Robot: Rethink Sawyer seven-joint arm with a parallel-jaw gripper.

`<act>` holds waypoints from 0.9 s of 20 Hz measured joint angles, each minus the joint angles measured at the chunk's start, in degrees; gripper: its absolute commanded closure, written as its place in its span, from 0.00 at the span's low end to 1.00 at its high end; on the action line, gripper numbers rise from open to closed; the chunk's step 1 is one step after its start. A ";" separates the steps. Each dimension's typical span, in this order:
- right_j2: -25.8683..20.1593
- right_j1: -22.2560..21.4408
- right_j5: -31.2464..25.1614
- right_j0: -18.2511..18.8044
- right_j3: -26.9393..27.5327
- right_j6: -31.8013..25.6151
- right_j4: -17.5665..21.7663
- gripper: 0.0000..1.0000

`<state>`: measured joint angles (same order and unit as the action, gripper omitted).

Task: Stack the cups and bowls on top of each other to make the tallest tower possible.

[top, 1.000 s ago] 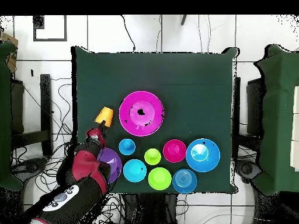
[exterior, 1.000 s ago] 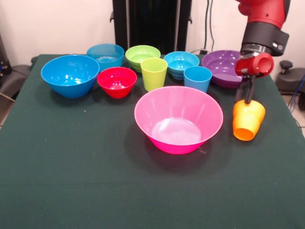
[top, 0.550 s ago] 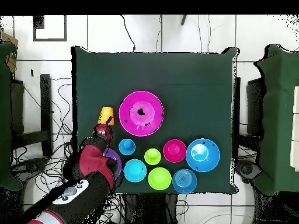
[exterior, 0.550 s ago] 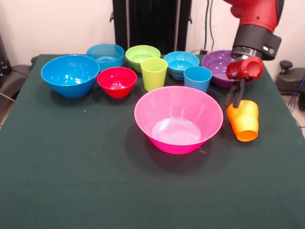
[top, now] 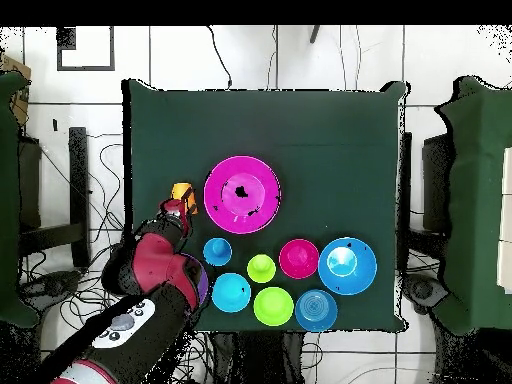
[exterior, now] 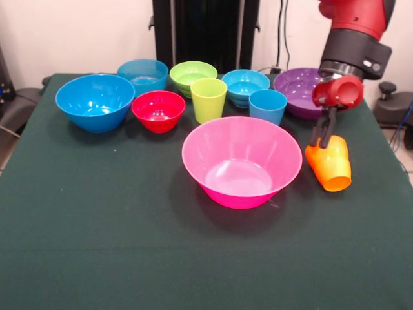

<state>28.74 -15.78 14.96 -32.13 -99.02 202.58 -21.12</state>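
Front view | gripper (exterior: 324, 141) pinching tilted orange cup (exterior: 331, 168) | beside pink bowl (exterior: 242, 161)

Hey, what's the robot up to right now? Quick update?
Gripper shut on orange cup, tilted, mouth toward camera. Pink bowl empty beside it. No tower started. Nothing in the way.

Glossy red robot arm (exterior: 357, 14) with a black cylindrical wrist band bearing small pale markings, a rounded red wrist housing, and a slim black two-fingered gripper (exterior: 323, 139).
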 measured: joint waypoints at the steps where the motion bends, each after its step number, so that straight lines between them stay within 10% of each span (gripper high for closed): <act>1: -0.01 -0.41 -1.12 -0.08 0.45 0.00 0.01 0.00; 18: 0.70 -4.50 -10.97 -0.76 5.58 0.00 0.05 0.00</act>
<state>29.44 -20.28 3.99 -32.88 -93.45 202.58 -21.07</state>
